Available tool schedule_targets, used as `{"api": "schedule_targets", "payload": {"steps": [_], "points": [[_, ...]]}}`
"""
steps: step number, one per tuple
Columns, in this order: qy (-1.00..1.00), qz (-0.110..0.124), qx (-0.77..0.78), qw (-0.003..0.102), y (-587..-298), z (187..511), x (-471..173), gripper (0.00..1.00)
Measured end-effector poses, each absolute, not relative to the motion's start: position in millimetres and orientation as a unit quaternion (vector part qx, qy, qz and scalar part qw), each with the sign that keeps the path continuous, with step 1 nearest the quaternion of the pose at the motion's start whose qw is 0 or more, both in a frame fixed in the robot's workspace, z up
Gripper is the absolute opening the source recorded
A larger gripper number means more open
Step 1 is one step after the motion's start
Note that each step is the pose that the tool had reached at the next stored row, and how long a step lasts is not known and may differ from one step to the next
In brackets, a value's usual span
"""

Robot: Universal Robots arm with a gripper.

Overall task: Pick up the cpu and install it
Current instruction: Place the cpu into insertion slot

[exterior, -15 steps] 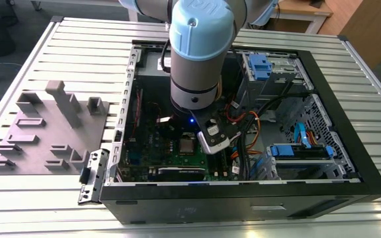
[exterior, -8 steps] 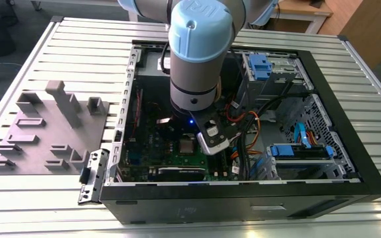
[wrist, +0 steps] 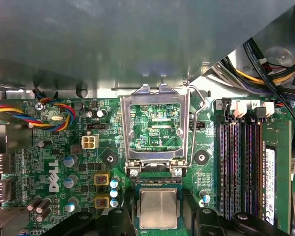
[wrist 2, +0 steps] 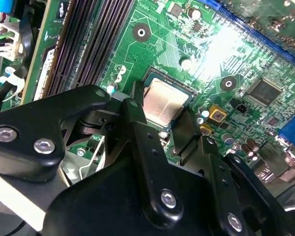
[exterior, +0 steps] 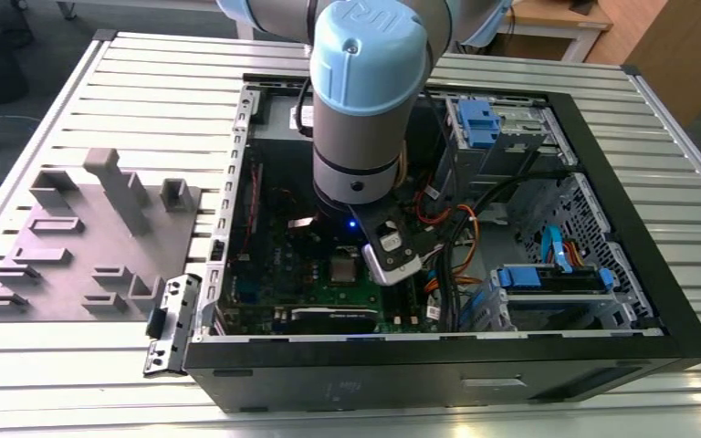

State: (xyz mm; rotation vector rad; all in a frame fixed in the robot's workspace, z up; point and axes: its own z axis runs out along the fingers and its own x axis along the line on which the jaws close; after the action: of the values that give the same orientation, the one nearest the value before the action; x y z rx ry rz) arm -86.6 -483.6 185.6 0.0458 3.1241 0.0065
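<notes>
Down inside the open computer case (exterior: pixel 448 356), low over the green board (wrist: pixel 54 147), my gripper (wrist 2: pixel 161 107) has its jaws apart. There's one black finger (wrist 2: pixel 137 137) on each side of the cpu (wrist 2: pixel 162 102), not squeezing it. In the first wrist view a thin strip of socket (wrist: pixel 134 211) shows between each finger and the chip, so I'm straddling it, not holding it.

The cpu is lying flat in the socket, silver top up, looks level to me. Just beyond it the shiny metal frame (wrist: pixel 156 91) is swung open on its hinge, standing up off the board, and you can see green board through its window. The thin wire lever (wrist: pixel 196 123) runs up beside the frame, on the side toward the memory slots (wrist: pixel 236 167).

Those long dark slots run along one side of the socket. On the other side are two little yellow parts (wrist: pixel 102 178), a small white plug (wrist: pixel 90 142) and a bundle of coloured wires (wrist: pixel 19 115) near the board's edge.

Zooming out, my arm (exterior: pixel 363 91) comes down into the middle of the case, which sits on the slatted bench (exterior: pixel 143 82). A grey moulded tray (exterior: pixel 95 246) lies on the bench just beside the case, toward the edge at the exterior view's left.
</notes>
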Motion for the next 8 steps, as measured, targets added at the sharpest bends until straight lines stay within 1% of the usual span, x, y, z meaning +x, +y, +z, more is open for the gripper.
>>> {"api": "schedule_targets", "payload": {"steps": [8], "points": [[1.000, 0.002, 0.015, 0.008, -483.6, 192.3, -86.6, 0.47]]}}
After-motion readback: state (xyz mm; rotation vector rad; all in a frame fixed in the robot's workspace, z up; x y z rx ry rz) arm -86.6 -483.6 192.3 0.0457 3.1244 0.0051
